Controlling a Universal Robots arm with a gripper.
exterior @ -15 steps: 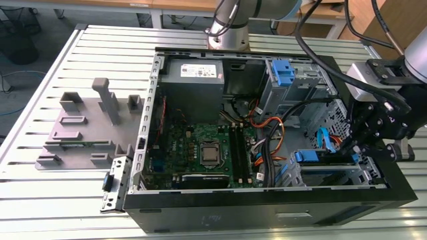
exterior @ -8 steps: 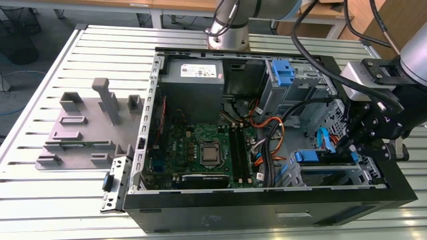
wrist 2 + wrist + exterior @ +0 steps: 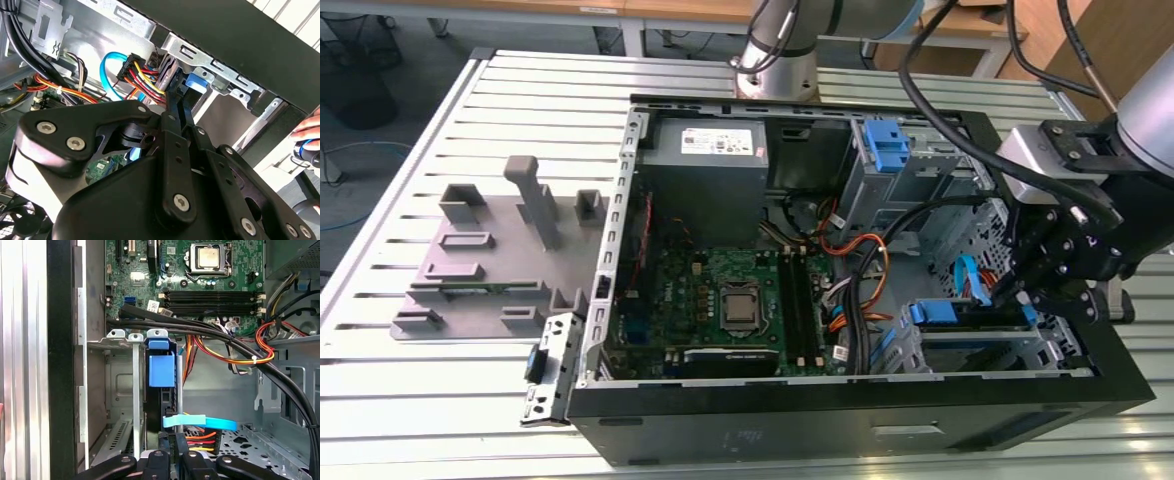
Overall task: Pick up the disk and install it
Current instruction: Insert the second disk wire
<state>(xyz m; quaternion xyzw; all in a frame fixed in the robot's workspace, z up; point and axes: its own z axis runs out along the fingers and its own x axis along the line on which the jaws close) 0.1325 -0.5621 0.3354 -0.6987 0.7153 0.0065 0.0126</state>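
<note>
- Exterior view shows you an open computer case [image 3: 854, 425] lying on a table [image 3: 427, 410] made of metal slats.
- Your gripper [image 3: 1023, 292] hangs inside the case, at the corner on the exterior view's right, close to the case's black front wall.
- The disk [image 3: 961, 312] sits in the metal drive cage [image 3: 987, 352] in that same corner of the case. You can see its blue plastic rail sticking out of the cage.
- In the first wrist view the disk [image 3: 161, 371] stands on its edge in a slot of the cage, and the gripper [image 3: 178, 442] is right at the disk's near end.
- In the second wrist view the gripper [image 3: 176, 95] reaches up to the blue tab of the disk [image 3: 196, 82].
- You cannot tell if the jaws are clenched or let go, or if they grasp the disk.
- A light blue flat cable [image 3: 200, 422] runs across the case just beside the gripper.
- The green motherboard [image 3: 720, 300] lies on the floor of the case, in the middle.
- The grey power supply box [image 3: 707, 150] sits at the far end of the case.
- A bare blue bracket [image 3: 887, 145] stands in the case near the power supply box.
- A grey holder block [image 3: 494, 255] rests outside the case, on the exterior view's left.
- A person's hand [image 3: 307, 127] shows outside the case in the second wrist view.
</note>
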